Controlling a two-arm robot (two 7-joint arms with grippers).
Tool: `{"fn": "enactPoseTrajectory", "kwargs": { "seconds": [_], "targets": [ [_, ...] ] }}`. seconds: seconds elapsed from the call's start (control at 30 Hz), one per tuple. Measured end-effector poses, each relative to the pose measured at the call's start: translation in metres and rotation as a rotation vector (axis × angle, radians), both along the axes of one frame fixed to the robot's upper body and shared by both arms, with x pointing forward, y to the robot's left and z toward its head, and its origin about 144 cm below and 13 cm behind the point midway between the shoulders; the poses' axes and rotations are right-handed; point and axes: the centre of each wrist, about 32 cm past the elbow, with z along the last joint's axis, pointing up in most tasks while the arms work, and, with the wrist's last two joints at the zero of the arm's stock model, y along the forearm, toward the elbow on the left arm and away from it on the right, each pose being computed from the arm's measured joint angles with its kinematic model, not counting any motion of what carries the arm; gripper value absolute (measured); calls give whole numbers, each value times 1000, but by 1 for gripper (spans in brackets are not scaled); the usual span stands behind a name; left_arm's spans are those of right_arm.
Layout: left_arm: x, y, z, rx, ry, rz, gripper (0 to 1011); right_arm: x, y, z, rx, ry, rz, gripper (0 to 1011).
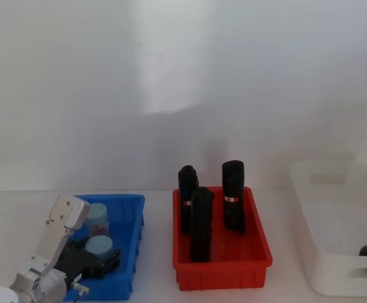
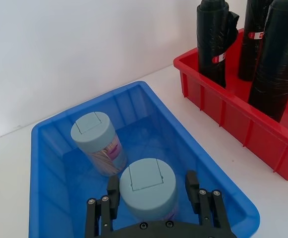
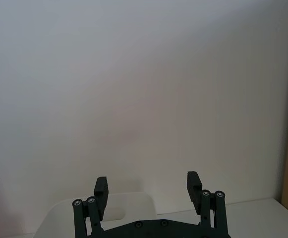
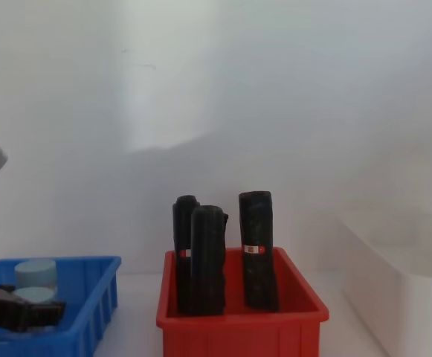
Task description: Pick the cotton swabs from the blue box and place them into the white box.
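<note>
The left arm is bent down into the small bright blue plastic bin [image 2: 134, 106]. The left gripper [image 2: 152, 177] sits spread around the nearer clear cotton swab jar with a pale blue cap [image 2: 147, 191], with a gap still at one finger. The second swab jar [image 2: 96, 141] stands just behind it, also in the bin. The wrist view shows its sticks and pink label, while the head view mostly gives the caps. The right gripper [image 3: 146, 181] hangs open at the large white plastic tub [image 1: 335, 278], next to the red plastic bin [image 1: 221, 274].

White box [image 1: 316, 259] cut by right edge; left hand [image 2: 152, 182] hides base of near jar [image 2: 147, 187].
</note>
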Motion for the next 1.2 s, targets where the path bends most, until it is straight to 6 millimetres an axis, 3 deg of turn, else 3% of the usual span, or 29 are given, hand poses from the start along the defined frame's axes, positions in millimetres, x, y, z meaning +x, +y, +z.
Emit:
{"fn": "enactPoseTrajectory", "kwargs": {
  "seconds": [0.17, 0.27, 1.2],
  "targets": [
    [0, 0, 0, 1, 0, 1, 704, 0, 0, 0, 0, 0, 0, 1002],
    [0, 0, 0, 1, 1, 2, 671, 0, 0, 0, 0, 0, 0, 1002],
    [-1, -7, 5, -21, -60, -9, 670, 0, 0, 0, 0, 0, 0, 1002]
  ]
}}
